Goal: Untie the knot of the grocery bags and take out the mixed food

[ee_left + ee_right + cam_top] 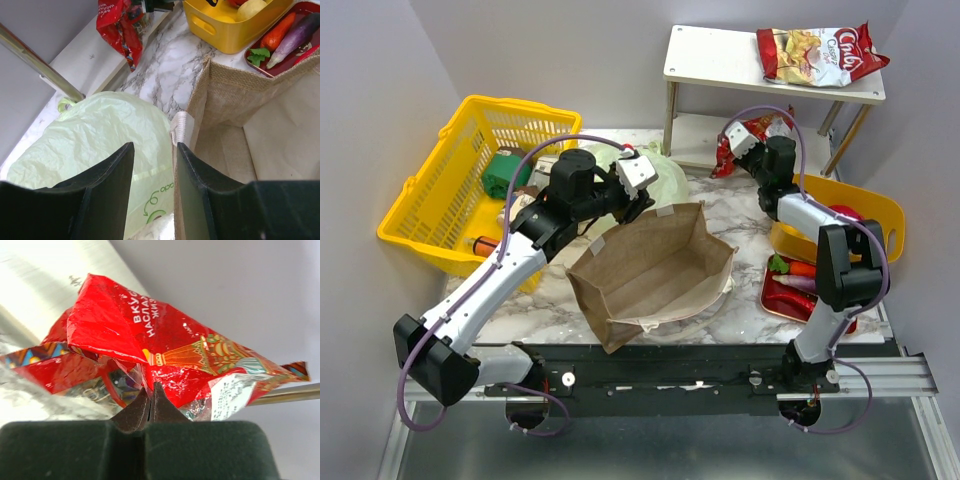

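Observation:
The pale green plastic bag (668,178) lies behind the open brown paper bag (655,268). In the left wrist view the green bag (95,135) fills the lower left, with a small bunched knot (65,104) at its far edge. My left gripper (154,150) is open just above the green bag, its right finger beside the paper bag's rim (182,125). My right gripper (151,387) is shut on a shiny red snack packet (165,345) at the low shelf (745,135). Carrot (280,32) and eggplant (298,36) lie on a red tray.
A yellow mesh basket (440,200) with a green can (505,172) stands at the left. A white shelf table (720,60) at the back holds a chips bag (820,55). A yellow tray (870,205) and a red tray (770,295) sit at the right.

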Robot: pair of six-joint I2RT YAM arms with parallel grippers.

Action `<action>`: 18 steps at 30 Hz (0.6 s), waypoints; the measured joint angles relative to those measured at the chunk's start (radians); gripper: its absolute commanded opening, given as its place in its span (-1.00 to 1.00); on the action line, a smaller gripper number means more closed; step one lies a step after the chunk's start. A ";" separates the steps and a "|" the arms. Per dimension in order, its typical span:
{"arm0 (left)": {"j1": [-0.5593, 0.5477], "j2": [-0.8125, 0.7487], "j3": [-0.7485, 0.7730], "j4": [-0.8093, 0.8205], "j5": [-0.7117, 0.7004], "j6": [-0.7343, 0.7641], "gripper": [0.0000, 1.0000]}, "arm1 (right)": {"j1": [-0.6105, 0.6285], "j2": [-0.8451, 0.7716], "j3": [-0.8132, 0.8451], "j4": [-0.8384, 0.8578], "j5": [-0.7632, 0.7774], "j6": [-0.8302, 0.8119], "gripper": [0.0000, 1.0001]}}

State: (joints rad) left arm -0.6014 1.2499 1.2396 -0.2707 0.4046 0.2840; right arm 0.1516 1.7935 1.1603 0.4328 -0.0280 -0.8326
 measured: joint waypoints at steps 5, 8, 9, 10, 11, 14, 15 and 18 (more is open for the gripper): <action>0.000 -0.008 -0.008 0.000 0.000 -0.002 0.05 | 0.000 -0.003 0.022 -0.054 -0.060 -0.003 -0.99; 0.000 -0.008 -0.008 -0.002 0.000 -0.001 0.05 | 0.000 0.014 0.066 -0.079 -0.080 -0.050 -0.99; 0.000 -0.008 -0.008 -0.002 0.000 -0.001 0.06 | 0.002 0.032 0.097 -0.083 -0.088 -0.073 -0.99; 0.000 -0.008 -0.008 -0.004 0.000 -0.001 0.06 | 0.003 0.055 0.133 -0.083 -0.096 -0.098 -0.99; 0.000 -0.008 -0.008 -0.008 0.000 0.000 0.06 | 0.005 0.082 0.172 -0.083 -0.106 -0.126 -0.99; 0.000 -0.008 -0.008 -0.014 0.000 0.000 0.06 | 0.010 0.167 0.301 -0.084 -0.146 -0.194 -0.99; 0.000 -0.008 -0.007 -0.016 0.000 0.000 0.06 | 0.011 0.192 0.342 -0.085 -0.159 -0.212 -0.99; 0.000 -0.008 -0.004 -0.018 0.000 0.001 0.07 | 0.011 0.235 0.425 -0.071 -0.206 -0.253 -0.99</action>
State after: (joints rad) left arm -0.6014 1.2415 1.2358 -0.2890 0.4046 0.2852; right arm 0.1623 2.0285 1.5856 0.3622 -0.2340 -1.0855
